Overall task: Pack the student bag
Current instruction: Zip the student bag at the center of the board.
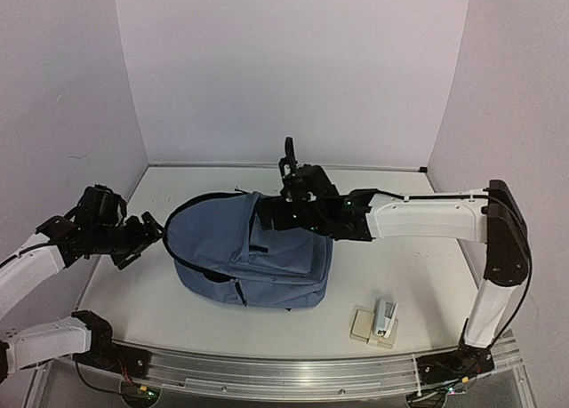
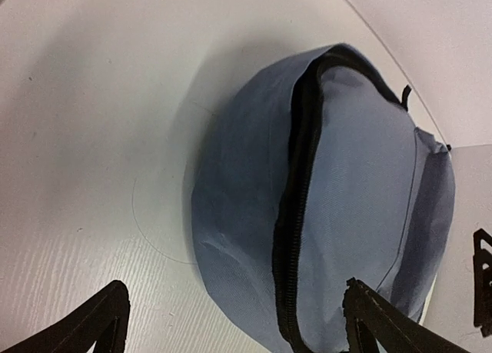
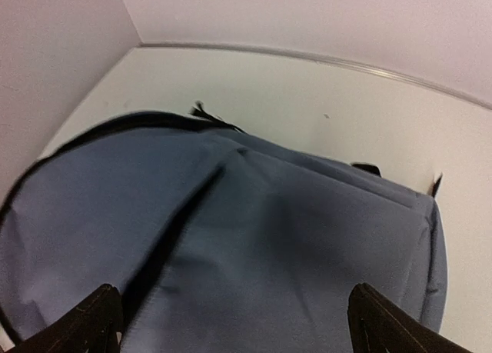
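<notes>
Left gripper (image 2: pixel 234 285) and right gripper (image 3: pixel 232 288), both spread and holding nothing; the left faces the rounded end of the student bag (image 1: pixel 249 248), the right hangs close over its upper side. The bag lies mid-bench (image 1: pixel 418 266). Likely risk: 1 finger snagging the soft fabric would drag or slump the bag. Only the top view shows the small grey object (image 1: pixel 382 317) near the right arm; the left wrist view traces the dark zip (image 2: pixel 296 214) most clearly

The bag (image 1: pixel 253 248) lies mid-desk (image 1: pixel 400 266). The left fingers (image 2: pixel 104 326) sit just beside its left end, and the right fingers (image 3: pixel 384 326) hang above its top. To the bag's front right lies a block (image 1: pixel 362 329), with a stapler (image 1: pixel 385 314) on it.
</notes>
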